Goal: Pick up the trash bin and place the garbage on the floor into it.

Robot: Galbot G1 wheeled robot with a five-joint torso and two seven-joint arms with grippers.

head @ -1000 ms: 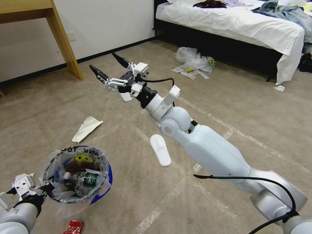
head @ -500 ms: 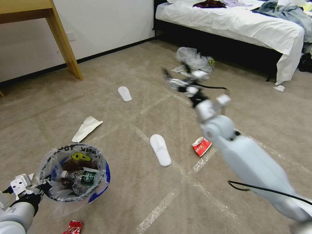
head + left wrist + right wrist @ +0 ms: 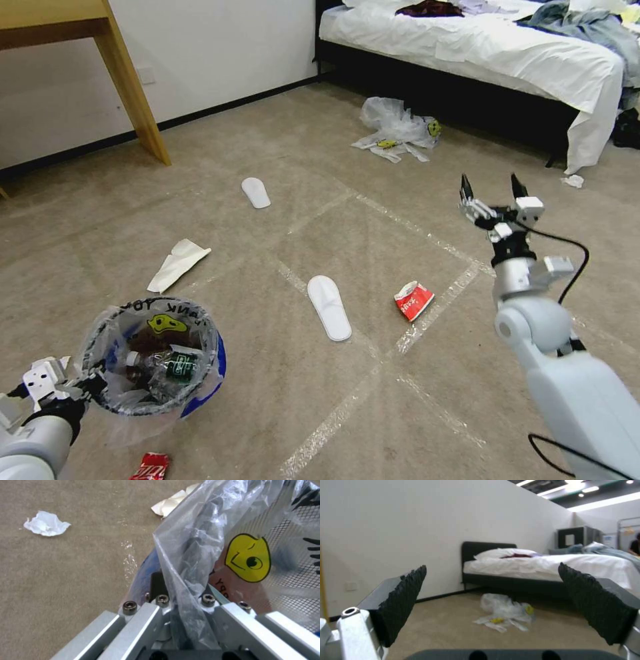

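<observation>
Meanwhile, the left gripper (image 3: 87, 387) pinches the crinkly-lined round trash bin (image 3: 157, 357) by its rim.
Right gripper (image 3: 491, 190) hovers, ridged black fingers (image 3: 403, 600) spread wide, empty, above taped beige carpet (image 3: 267, 400).

— What differs from a second ago?
— The right arm has swung across the scene. A second ago its end effector (image 3: 492, 189) reached out over the far white slipper (image 3: 256, 192) toward the wooden leg; half a second ago it was passing in front of the clear plastic bags (image 3: 395, 127); now it stands at the right, fingers spread and pointing up.
— Does that uncover anything?
— Yes. The far slipper and the crushed red can (image 3: 413, 300), both once behind the arm, now lie in plain sight on the floor (image 3: 280, 413).
— And the trash bin (image 3: 200, 393)?
— It shifts only slightly in the left end effector (image 3: 83, 385).
</observation>
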